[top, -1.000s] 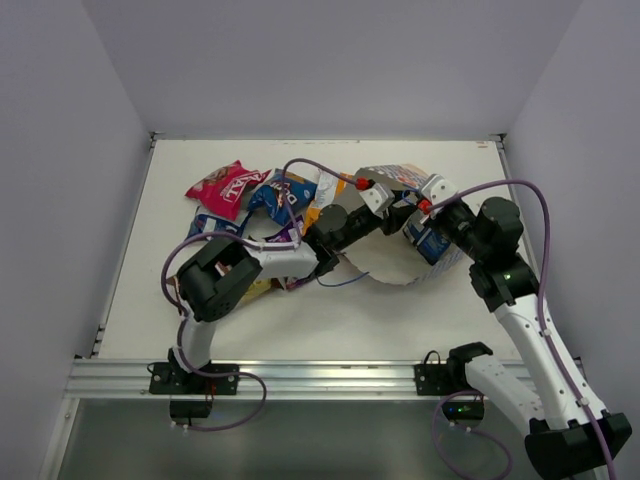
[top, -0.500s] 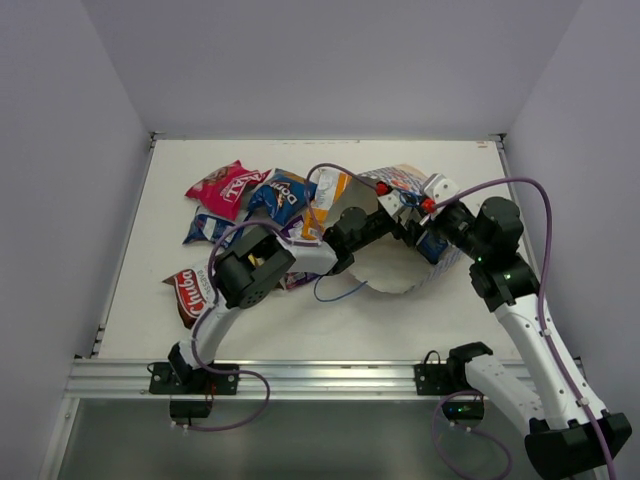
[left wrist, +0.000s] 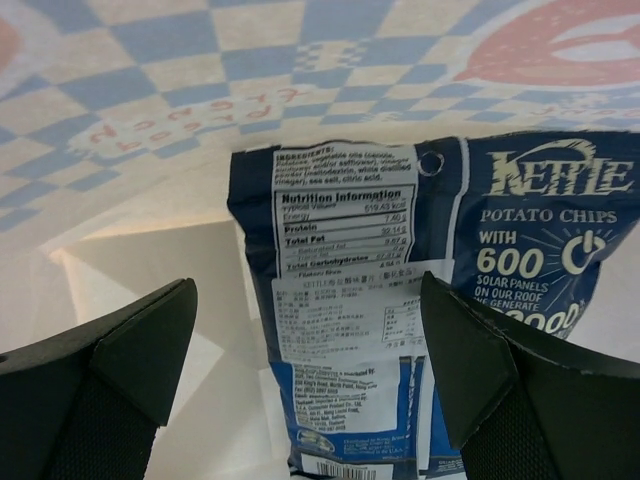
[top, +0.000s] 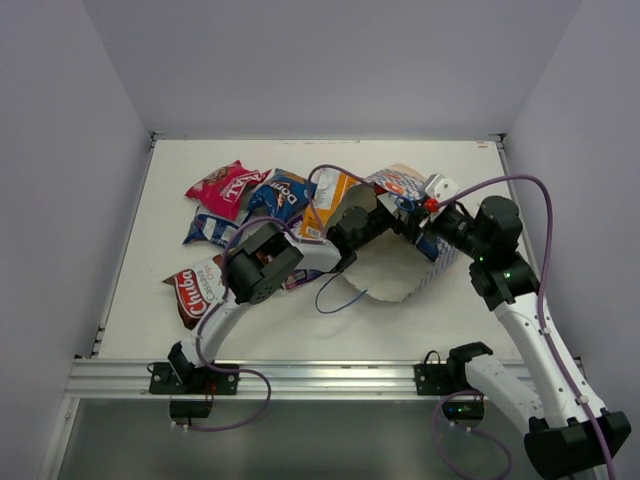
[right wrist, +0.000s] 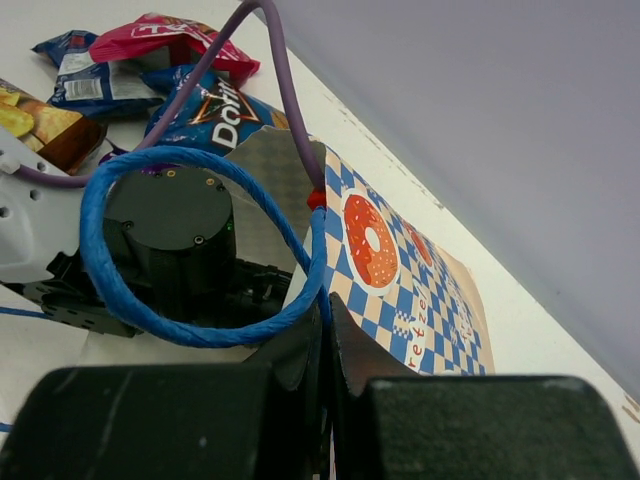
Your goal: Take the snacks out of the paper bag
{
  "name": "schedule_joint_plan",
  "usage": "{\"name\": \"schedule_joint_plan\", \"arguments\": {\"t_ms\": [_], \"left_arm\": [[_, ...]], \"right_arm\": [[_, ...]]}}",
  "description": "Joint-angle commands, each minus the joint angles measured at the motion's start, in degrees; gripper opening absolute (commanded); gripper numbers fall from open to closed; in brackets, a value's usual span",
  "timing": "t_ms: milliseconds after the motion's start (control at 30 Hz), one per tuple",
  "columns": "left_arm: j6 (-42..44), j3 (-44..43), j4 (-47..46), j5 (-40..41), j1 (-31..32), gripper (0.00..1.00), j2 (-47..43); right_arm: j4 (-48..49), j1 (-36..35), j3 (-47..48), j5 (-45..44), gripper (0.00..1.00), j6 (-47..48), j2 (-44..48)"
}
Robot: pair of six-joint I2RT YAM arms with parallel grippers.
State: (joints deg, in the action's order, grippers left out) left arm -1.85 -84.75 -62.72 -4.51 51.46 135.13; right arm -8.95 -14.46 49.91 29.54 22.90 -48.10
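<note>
The blue-and-white checkered paper bag lies on its side at centre right, mouth facing left. My left arm's wrist reaches into the mouth, which hides the fingers from above. In the left wrist view my left gripper is open inside the cream interior, its jaws on either side of a dark blue Kettle chips packet without closing on it. My right gripper is shut on a blue cord handle at the bag's rim; it also shows in the top view.
Snack packets lie left of the bag: pink-red, blue Doritos, orange, blue-white and the red-brown chips bag. A loose blue cord handle lies by the bag's mouth. Walls ring the table.
My left arm has pushed further right, deeper into the bag's mouth. The red-brown chips bag is now uncovered at the left. My right gripper stays shut on a blue cord handle.
</note>
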Motion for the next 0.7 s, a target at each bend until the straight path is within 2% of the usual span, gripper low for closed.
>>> {"name": "schedule_joint_plan", "arguments": {"t_ms": [0,67,267,333,433,533,667], "left_arm": [[0.36,-3.40,-5.22,-5.22,-0.84,1.00,1.53],[0.27,-5.32,-4.87,-10.66,-0.93,1.00,2.33],[-0.44,-8.32,-2.94,-19.90,-1.19,1.00,5.31],[-0.44,-8.85,-2.41,-20.27,-1.19,1.00,5.67],[-0.88,-10.25,-2.06,-21.06,-1.19,0.95,6.72],[-2.02,-11.48,-2.14,-21.41,-1.19,0.77,7.77],[-2.81,-11.23,-2.85,-21.42,-1.19,0.41,7.87]], "right_arm": [[0.78,-0.31,1.68,4.99,0.00,-1.89,-0.42],[0.60,-0.39,1.68,5.53,0.00,-1.71,-0.42],[-0.19,-1.01,1.59,6.84,0.00,-1.01,-1.03],[-0.19,-1.18,1.59,7.02,0.00,-1.01,-1.12],[-0.28,-1.27,1.68,7.11,0.00,-1.01,-1.30],[-0.37,-1.36,1.59,7.11,0.00,-1.01,-1.30],[-0.02,-1.36,1.24,6.58,0.00,-1.10,-1.12]]}}
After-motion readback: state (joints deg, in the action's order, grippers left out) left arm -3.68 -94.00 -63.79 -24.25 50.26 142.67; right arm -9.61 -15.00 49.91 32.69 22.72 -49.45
